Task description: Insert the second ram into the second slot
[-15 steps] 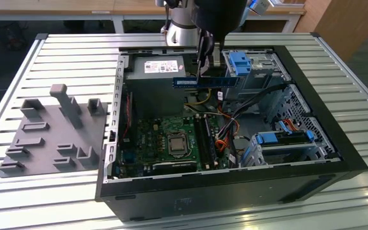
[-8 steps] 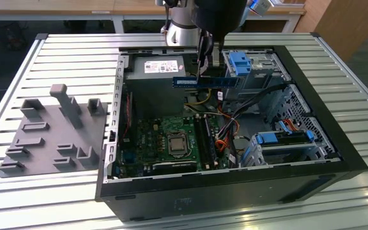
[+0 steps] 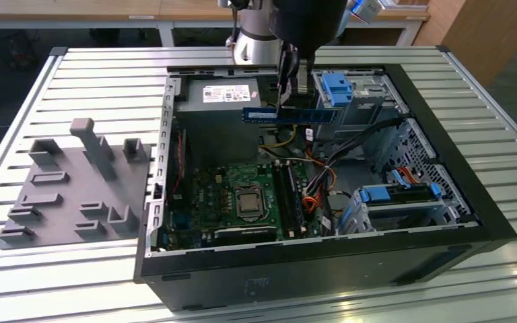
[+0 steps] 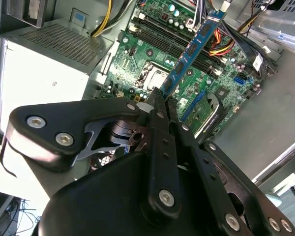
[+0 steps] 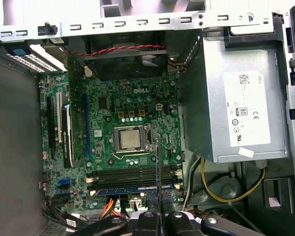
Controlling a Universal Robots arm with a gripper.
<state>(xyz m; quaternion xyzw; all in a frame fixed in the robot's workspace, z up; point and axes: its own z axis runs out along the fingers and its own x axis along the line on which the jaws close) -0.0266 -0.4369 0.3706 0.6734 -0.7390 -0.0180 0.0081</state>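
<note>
My gripper point(image 3: 285, 101) hangs above the open computer case point(image 3: 474, 202), shut on the second ram point(image 3: 290, 115), a thin blue strip with a white label held level over the power supply end. In the second wrist view the second ram point(image 4: 191, 49) sticks out from the gripper point(image 4: 160, 96) over the motherboard. Seen edge-on in the first wrist view, the second ram point(image 5: 158, 167) crosses the row of dark memory slots point(image 5: 132, 173), well above them. One slot in that row holds a blue stick point(image 5: 130, 189). Which one is the second slot I cannot tell.
The power supply point(image 5: 236, 98) stands beside the motherboard, with yellow cables point(image 5: 206, 187) near the slots. The processor socket point(image 5: 130, 138) lies next to the slots. Drive bays with blue latches point(image 3: 339, 87) fill one end of the case. A grey fixture block point(image 3: 70, 188) lies at the exterior view's left.
</note>
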